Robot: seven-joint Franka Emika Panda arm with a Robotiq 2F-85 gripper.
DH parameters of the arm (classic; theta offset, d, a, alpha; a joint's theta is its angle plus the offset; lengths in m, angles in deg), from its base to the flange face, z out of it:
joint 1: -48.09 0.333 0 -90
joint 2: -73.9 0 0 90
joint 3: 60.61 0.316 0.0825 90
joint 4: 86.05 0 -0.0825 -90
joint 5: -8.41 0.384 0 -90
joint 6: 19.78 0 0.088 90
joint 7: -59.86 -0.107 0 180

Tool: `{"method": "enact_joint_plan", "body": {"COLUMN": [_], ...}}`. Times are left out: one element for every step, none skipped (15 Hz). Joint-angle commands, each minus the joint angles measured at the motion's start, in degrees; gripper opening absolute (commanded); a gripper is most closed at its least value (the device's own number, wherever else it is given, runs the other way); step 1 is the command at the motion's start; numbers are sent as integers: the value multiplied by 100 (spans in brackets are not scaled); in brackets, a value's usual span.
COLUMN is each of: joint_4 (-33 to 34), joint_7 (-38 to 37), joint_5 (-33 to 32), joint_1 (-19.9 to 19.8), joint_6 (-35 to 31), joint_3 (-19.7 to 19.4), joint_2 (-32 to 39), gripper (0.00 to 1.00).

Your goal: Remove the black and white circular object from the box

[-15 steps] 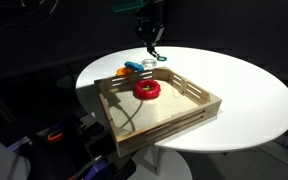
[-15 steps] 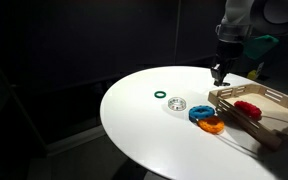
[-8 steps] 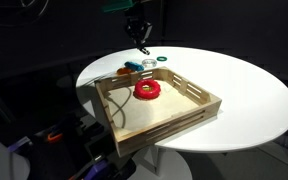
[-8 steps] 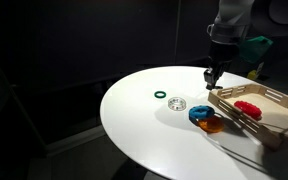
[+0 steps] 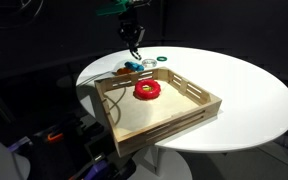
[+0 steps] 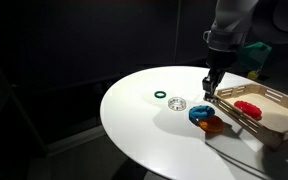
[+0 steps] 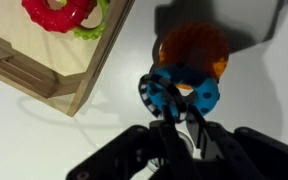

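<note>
My gripper (image 7: 174, 115) is shut on the black and white circular object (image 7: 146, 92), a small striped ring that shows in the wrist view just outside the box. It hangs over a blue ring (image 7: 189, 95) and an orange ring (image 7: 194, 48) on the white table. The box (image 5: 199, 95), a shallow wooden tray, holds a red ring (image 5: 147, 90). In both exterior views the gripper (image 6: 208, 93) (image 5: 136, 55) hovers beside the box's far corner, above the blue ring (image 6: 199, 113). The held ring is too small to make out in either exterior view.
A thin green ring (image 6: 160, 96) and a pale round disc (image 6: 178, 103) lie on the round white table (image 6: 144, 130) beyond the blue ring. A yellow-green piece (image 7: 90, 30) sits under the red ring (image 7: 59, 12) in the box (image 7: 44, 60). The surroundings are dark.
The gripper has moved sideways and a little lower beside the box's far corner, and is now over the blue and orange rings on the table.
</note>
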Motion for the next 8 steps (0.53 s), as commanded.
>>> {"method": "enact_joint_plan", "body": {"joint_4": [-35,-26,-11,18,55,94,140,198], "joint_7": [181,217,258,324,380,364,342,296], "joint_5": [223,275,341,414,498,518,526,487], "joint_1": [-19,-30,-46,-66,-96,-129,-157,-188], "joint_6": [114,171,246,361,510,685,874,1092], "joint_3": [20,14,3,-10,-31,-60,-89,-124], "joint_2": [-58,-73,-101,-125,-159,-204,-237,-277], "gripper": [55,62,70,79,85,94,99,100]}}
